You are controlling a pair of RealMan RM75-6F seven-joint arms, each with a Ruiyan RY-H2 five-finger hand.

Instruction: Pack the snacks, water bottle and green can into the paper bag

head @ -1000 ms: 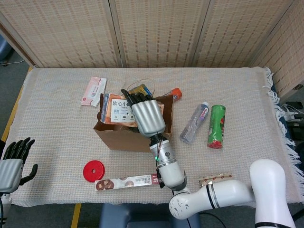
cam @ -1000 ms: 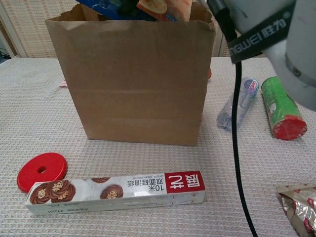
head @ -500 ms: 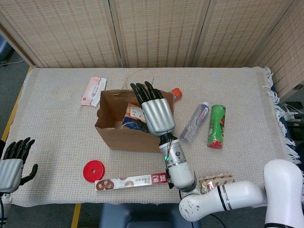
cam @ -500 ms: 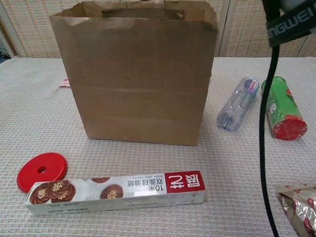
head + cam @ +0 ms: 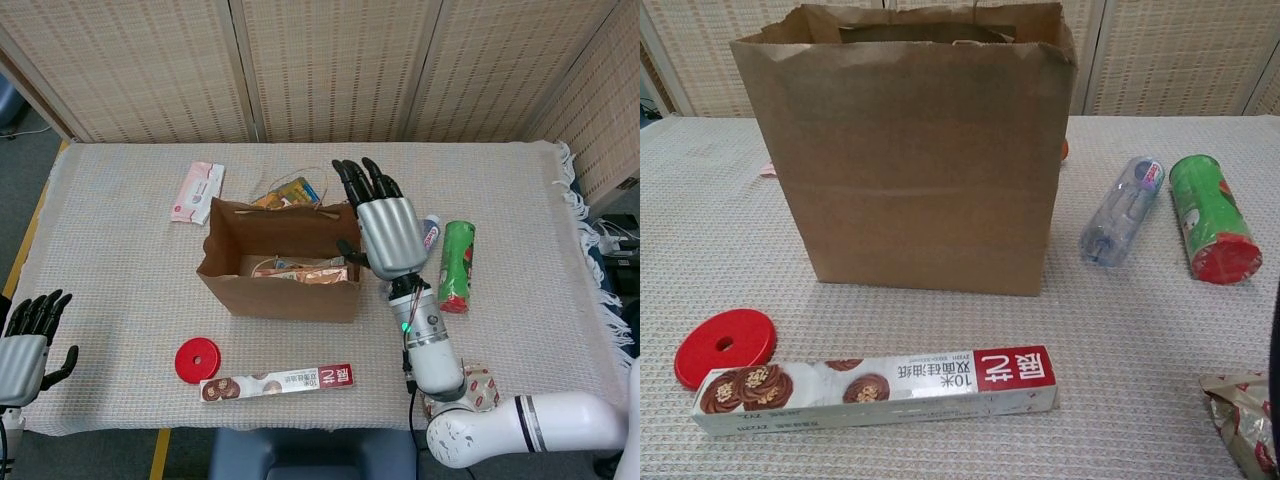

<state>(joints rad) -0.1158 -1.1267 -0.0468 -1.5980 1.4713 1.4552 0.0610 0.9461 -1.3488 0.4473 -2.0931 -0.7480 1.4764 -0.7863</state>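
Partly packed, judging from the head view: inside the bag point(image 5: 280, 290) at least one shiny foil packet point(image 5: 312, 272), maybe more below, hard to tell. Still outside — the bottle point(image 5: 1122, 209) and the can point(image 5: 1203, 216) lying side by side to the right of the bag, the baking paper box point(image 5: 875, 389) in front of it, a pink packet point(image 5: 197, 190) behind its left corner, a yellow packet point(image 5: 290, 193) just behind its back edge, a crinkled foil packet point(image 5: 1243, 420) at the near right. Right hand point(image 5: 388, 230) raised beside the bag's right edge, fingers apart and stretched, holding nothing. Left hand point(image 5: 24, 345) low at the left table edge, also empty with loosely spread fingers. Bag of stiff brown paper, upright, creased, top rim a little uneven. Bottle clear thin plastic; can a smooth green cylinder with red end; box long, flat cardboard. Red disc point(image 5: 725, 344) with a centre hole next to the box. Table cloth point(image 5: 1140, 330) coarse, woven, beige.
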